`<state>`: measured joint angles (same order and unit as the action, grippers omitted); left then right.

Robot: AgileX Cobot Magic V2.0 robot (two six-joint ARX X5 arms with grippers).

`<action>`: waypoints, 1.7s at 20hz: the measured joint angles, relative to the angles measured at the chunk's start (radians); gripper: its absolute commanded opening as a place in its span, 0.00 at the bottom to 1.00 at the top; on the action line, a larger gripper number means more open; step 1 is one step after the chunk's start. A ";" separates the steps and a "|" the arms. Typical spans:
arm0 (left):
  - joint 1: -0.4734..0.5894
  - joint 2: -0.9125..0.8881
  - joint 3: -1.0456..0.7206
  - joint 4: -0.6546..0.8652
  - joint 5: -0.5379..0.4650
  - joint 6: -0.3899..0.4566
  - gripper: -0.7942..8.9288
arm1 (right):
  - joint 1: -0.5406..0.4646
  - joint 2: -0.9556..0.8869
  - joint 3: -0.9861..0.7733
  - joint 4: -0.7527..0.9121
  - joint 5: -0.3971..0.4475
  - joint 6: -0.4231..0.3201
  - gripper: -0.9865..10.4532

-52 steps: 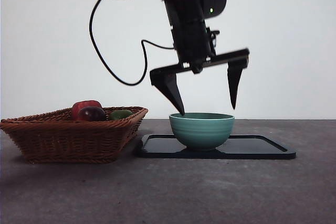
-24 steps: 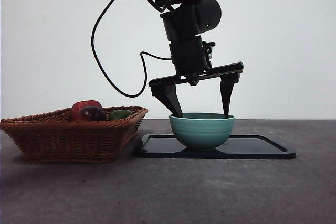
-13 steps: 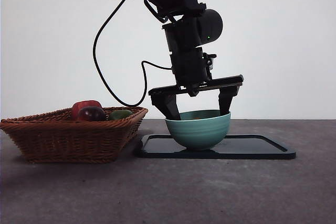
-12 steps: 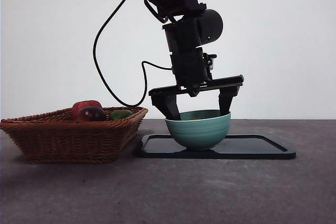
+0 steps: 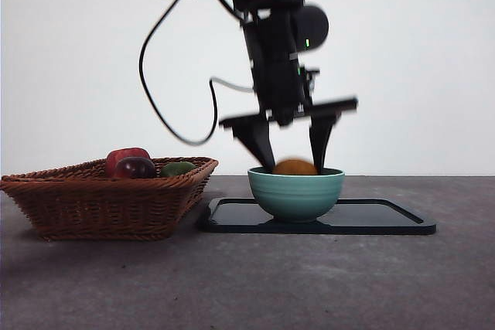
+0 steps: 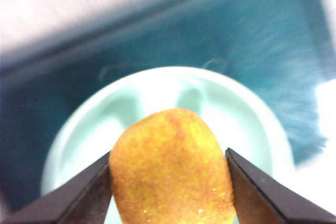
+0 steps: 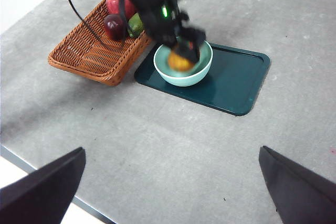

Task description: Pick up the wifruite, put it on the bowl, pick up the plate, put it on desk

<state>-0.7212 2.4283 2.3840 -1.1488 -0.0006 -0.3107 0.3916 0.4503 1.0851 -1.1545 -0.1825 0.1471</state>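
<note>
Now the left end effector [image 5: 292, 156] is clamped on the fuzzy golden-brown wifruite [image 6: 170, 169], partly inside the round mint-green bowl [image 5: 296, 194], w/ drop & plate job left.

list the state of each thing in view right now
left gripper: shut on the wifruite, over the bowl
wifruite: held between the jaws, partly inside the bowl
bowl: upright on the tray
tray: flat on the desk
basket: holding fruit
right gripper: open, waiting
</note>
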 measured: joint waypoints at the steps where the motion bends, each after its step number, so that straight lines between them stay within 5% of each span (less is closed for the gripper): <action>1: 0.000 0.000 0.059 -0.055 0.000 0.004 0.36 | 0.000 0.000 0.000 0.000 0.000 0.000 0.62; 7: -0.001 0.000 0.378 -0.274 0.004 0.033 0.36 | 0.000 0.000 0.000 0.000 -0.001 0.000 0.62; 13: -0.002 -0.147 0.358 -0.274 0.019 0.064 0.36 | 0.000 0.000 0.000 0.000 -0.001 0.000 0.62; 20: 0.009 -0.501 -0.084 -0.274 -0.047 0.093 0.37 | 0.000 0.000 0.000 0.000 0.000 0.000 0.62; 29: 0.204 -0.882 -0.639 -0.266 -0.076 0.096 0.37 | 0.000 0.000 0.000 0.000 -0.001 0.000 0.62; 34: 0.274 -0.964 -0.929 -0.082 -0.071 0.082 0.37 | 0.000 0.000 0.000 0.000 0.000 0.000 0.62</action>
<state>-0.4477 1.4639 1.4555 -1.2304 -0.0719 -0.2287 0.3916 0.4507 1.0847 -1.1545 -0.1829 0.1471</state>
